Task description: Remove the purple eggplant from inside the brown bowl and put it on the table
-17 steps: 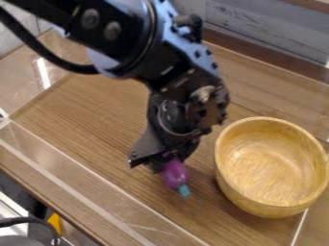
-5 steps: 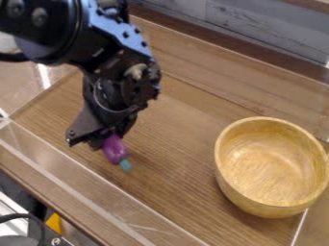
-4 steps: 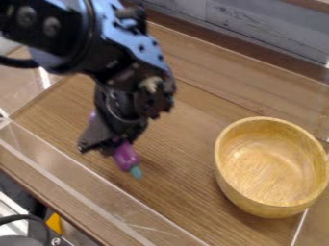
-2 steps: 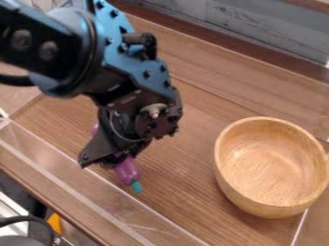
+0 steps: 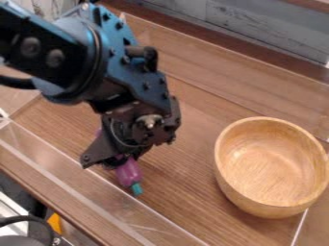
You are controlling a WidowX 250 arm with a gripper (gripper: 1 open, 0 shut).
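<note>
The purple eggplant (image 5: 127, 175) hangs teal tip down from my gripper (image 5: 123, 165), which is shut on it; the tip is at or just above the table (image 5: 180, 144), and I cannot tell if it touches. The fingers are mostly hidden behind the black wrist. The brown bowl (image 5: 272, 165) stands empty at the right, well apart from the gripper.
A clear acrylic wall (image 5: 77, 197) runs along the near edge of the table, close below the eggplant. The blue and black arm (image 5: 77, 58) fills the upper left. A pale wall rises behind the far table edge.
The gripper with the eggplant has moved left and then down toward the tabletop. The bowl has not moved.
</note>
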